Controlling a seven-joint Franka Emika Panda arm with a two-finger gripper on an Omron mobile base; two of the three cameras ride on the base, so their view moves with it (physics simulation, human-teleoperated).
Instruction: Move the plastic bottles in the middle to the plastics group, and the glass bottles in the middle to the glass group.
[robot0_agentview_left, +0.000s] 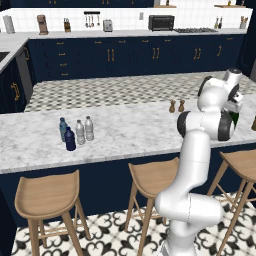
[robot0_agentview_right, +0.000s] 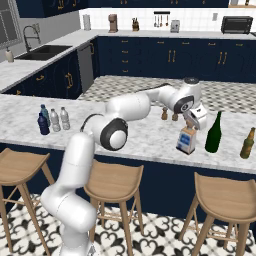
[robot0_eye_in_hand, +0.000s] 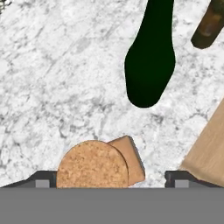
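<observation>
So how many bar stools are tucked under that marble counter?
3. In the right base view, one stool sits at the left, one in the middle behind the arm, one at the right. More could lie outside the picture.

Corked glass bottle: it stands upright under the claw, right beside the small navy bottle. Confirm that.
Wrong neighbour. The corked glass bottle stands upright under the claw, but beside the tall green wine bottle; the right base view shows it.

The table (robot0_agentview_right: 150, 137) is topped in smooth, grey-veined white marble. A grainy cork stopper (robot0_eye_in_hand: 92, 164) is seen on the blue-labelled glass bottle (robot0_agentview_right: 187, 140). The wine bottle (robot0_agentview_right: 214, 134) is glossy dark green glass. The stools (robot0_agentview_left: 47, 194) are matt wood.
</observation>
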